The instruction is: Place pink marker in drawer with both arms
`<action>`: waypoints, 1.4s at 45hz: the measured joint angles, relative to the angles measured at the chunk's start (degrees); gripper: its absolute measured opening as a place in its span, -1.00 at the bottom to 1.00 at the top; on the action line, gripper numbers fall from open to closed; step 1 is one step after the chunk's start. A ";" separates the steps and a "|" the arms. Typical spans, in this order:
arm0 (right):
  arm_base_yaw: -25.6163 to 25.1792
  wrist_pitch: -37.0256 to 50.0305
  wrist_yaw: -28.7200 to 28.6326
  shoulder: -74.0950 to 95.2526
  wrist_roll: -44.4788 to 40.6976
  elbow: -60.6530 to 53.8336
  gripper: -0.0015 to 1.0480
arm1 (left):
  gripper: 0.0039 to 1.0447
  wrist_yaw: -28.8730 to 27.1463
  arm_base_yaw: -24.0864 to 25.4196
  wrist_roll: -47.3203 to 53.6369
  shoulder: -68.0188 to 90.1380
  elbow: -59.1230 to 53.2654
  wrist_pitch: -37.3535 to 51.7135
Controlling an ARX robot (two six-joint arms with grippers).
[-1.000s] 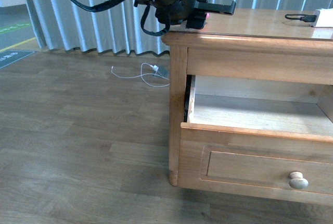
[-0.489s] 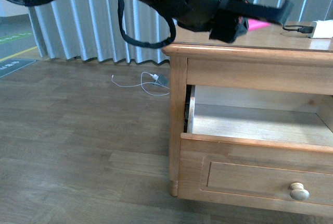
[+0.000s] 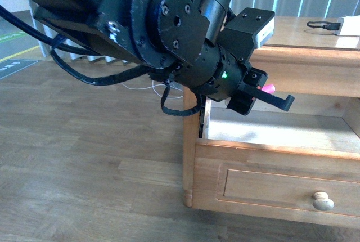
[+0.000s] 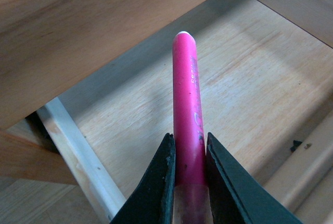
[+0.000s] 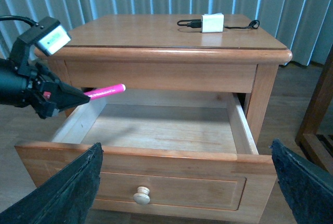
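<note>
Left jaws tight on pink marker point(image 4: 187, 109), seemingly over drawer point(image 5: 166, 125).

The drawer point(image 5: 156, 126) is pulled out, and free room from above is offered over most of its bare floor. The rear strip is roofed by the overhanging tabletop point(image 5: 130, 34). The left side of the opening is occupied by the left tool point(image 4: 190, 140) and the pink marker point(image 4: 187, 99) clamped in it, held above the floor. The interior is bounded by raised walls. The charger block point(image 5: 212, 23) is set on the tabletop, well apart from the opening.
</note>
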 joint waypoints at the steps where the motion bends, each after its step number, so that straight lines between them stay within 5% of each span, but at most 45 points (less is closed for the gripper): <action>1: 0.00 0.00 0.00 0.00 0.00 0.00 0.83 | -0.73 -0.02 -0.07 -0.31 0.79 0.72 0.00; 22: 0.00 0.00 0.00 0.00 0.00 0.00 0.83 | -0.73 -4.00 -2.01 -1.44 13.77 13.38 -4.35; 33: 0.00 0.00 0.00 0.00 0.00 0.00 0.83 | -0.10 -4.17 -2.05 -1.70 13.07 12.20 -3.10; 49: 0.00 0.00 0.00 0.00 0.00 0.00 0.83 | 0.91 -11.67 -2.01 -0.55 -1.14 0.13 4.20; 63: 0.00 0.00 0.00 0.00 0.00 0.00 0.83 | 0.89 -14.49 5.20 -5.03 -24.55 -20.57 12.61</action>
